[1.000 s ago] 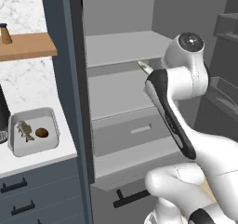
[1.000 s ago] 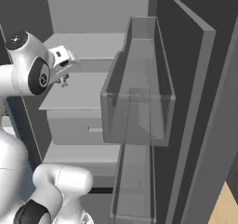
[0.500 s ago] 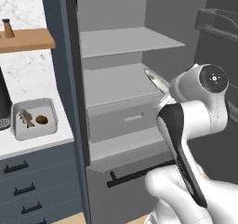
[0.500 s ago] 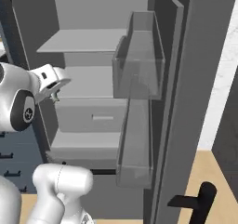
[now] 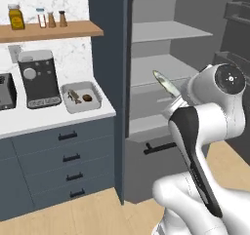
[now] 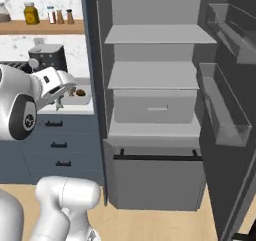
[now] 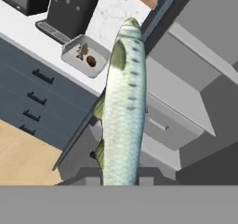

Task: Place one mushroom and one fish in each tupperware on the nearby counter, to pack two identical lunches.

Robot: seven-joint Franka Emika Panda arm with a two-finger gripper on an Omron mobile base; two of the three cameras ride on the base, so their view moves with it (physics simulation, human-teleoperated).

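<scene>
A long silver-green fish (image 7: 123,111) stands up between my fingertips, my gripper (image 7: 122,177) shut on its tail end. From the left base view the fish (image 5: 165,84) sticks out up and left of my hand in front of the open fridge. A grey tupperware (image 5: 82,97) sits on the off-white counter (image 5: 58,116) beside the fridge, with a small fish (image 5: 73,95) and a brown mushroom (image 5: 87,97) inside. The same tupperware (image 7: 86,56) lies far ahead and left of my gripper. In the right base view my gripper (image 6: 58,102) hangs in front of the tupperware (image 6: 80,94).
A black coffee machine (image 5: 38,78) and a toaster (image 5: 5,90) stand left of the tupperware. A wooden shelf (image 5: 49,30) with jars runs above. The open fridge (image 6: 155,85) has bare shelves and a drawer, its door (image 6: 227,110) swung out to the right.
The whole scene has shifted right in both base views as the base moves, bringing more of the counter into sight. My gripper stays shut on the fish.
</scene>
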